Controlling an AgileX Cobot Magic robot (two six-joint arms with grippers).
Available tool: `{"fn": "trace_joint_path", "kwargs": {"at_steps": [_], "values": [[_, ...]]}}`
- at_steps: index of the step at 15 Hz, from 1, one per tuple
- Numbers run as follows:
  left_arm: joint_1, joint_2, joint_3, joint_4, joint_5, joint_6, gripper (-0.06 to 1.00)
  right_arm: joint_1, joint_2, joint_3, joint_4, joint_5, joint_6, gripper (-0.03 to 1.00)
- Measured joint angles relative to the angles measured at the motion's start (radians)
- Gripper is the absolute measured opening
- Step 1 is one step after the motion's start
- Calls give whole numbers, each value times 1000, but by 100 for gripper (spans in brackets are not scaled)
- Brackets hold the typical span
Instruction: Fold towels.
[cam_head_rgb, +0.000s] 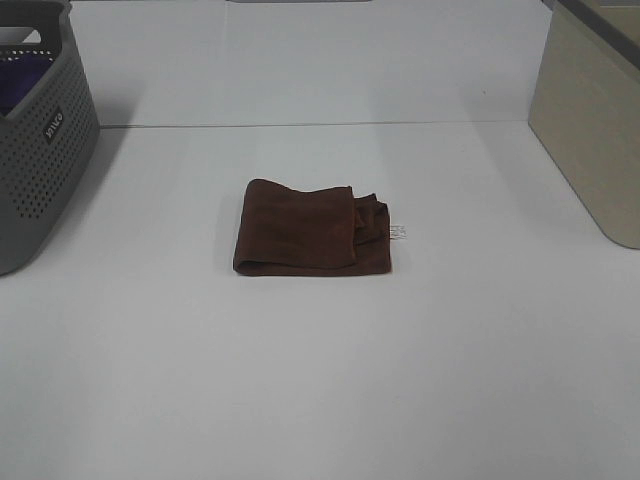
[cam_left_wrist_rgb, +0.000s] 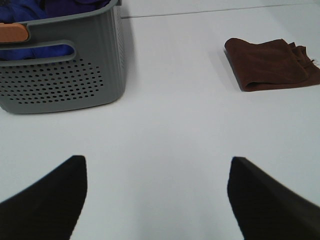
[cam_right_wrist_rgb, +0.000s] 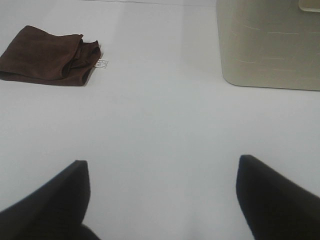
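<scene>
A dark brown towel (cam_head_rgb: 310, 228) lies folded in the middle of the white table, with a small white tag (cam_head_rgb: 398, 232) at its right edge. It also shows in the left wrist view (cam_left_wrist_rgb: 272, 63) and in the right wrist view (cam_right_wrist_rgb: 47, 56). Neither arm shows in the exterior high view. My left gripper (cam_left_wrist_rgb: 157, 165) is open and empty, well away from the towel. My right gripper (cam_right_wrist_rgb: 162, 167) is open and empty, also well away from it.
A grey perforated basket (cam_head_rgb: 45, 150) stands at the far left and holds purple cloth (cam_left_wrist_rgb: 30, 10). A beige bin (cam_head_rgb: 592, 120) stands at the far right; it also shows in the right wrist view (cam_right_wrist_rgb: 270, 45).
</scene>
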Motion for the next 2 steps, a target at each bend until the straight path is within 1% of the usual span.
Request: {"fn": "trace_joint_path", "kwargs": {"at_steps": [2], "values": [[0, 0, 0, 0, 0, 0, 74, 0, 0, 0, 0, 0, 0, 76]]}}
